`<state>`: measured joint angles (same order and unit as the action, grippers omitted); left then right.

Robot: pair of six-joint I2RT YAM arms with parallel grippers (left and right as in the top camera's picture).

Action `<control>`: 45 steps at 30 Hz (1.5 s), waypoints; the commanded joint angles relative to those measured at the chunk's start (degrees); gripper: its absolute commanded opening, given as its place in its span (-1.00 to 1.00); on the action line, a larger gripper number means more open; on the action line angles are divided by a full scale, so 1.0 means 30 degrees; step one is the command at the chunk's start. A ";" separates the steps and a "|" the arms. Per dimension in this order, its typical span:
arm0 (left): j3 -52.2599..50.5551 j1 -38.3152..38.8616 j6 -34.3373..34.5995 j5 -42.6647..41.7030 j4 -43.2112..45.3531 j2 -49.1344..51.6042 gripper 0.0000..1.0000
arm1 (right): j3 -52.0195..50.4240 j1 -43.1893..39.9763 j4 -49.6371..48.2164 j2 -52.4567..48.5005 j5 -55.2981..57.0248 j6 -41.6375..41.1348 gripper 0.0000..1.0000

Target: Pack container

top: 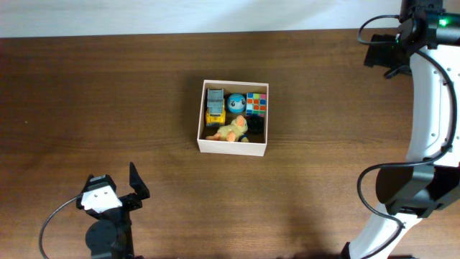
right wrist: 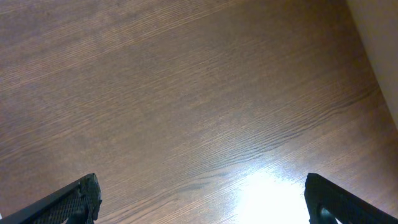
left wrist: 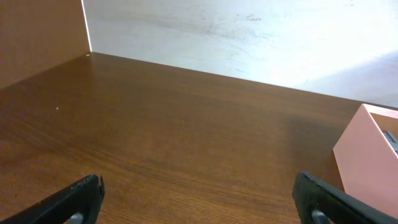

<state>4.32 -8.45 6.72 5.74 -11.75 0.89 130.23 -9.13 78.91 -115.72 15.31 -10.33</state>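
The container (top: 231,146) is a white square cardboard box at the middle of the table. It holds a yellow and grey toy truck (top: 215,104), a blue ball (top: 236,102), a colour cube (top: 256,103), a yellow plush duck (top: 231,130) and a dark object (top: 256,126). Its corner shows at the right edge of the left wrist view (left wrist: 367,155). My left gripper (left wrist: 199,199) is open and empty at the front left, far from the box. My right gripper (right wrist: 200,199) is open and empty over bare table, far from the box.
The wooden table (top: 108,108) runs to a pale wall at the back (top: 180,14). The right arm (top: 431,108) stands along the right side, with black cables around it.
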 commanded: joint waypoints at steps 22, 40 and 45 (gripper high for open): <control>-0.0262 -0.0117 -0.0036 -0.0335 0.0066 -0.0182 0.99 | 0.0022 0.0036 0.0007 0.0022 -0.0029 0.0015 0.98; -0.0262 -0.0117 -0.0036 -0.0335 0.0066 -0.0182 0.99 | -0.0474 0.1960 -0.0699 0.3585 -0.1450 -0.0204 0.98; -0.0262 -0.0117 -0.0036 -0.0335 0.0066 -0.0182 0.99 | -0.5020 0.2710 -0.3993 0.7745 -0.1464 -0.0197 0.98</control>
<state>4.32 -8.45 6.72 5.74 -11.73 0.89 121.67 -1.91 69.69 -100.55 11.03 -10.50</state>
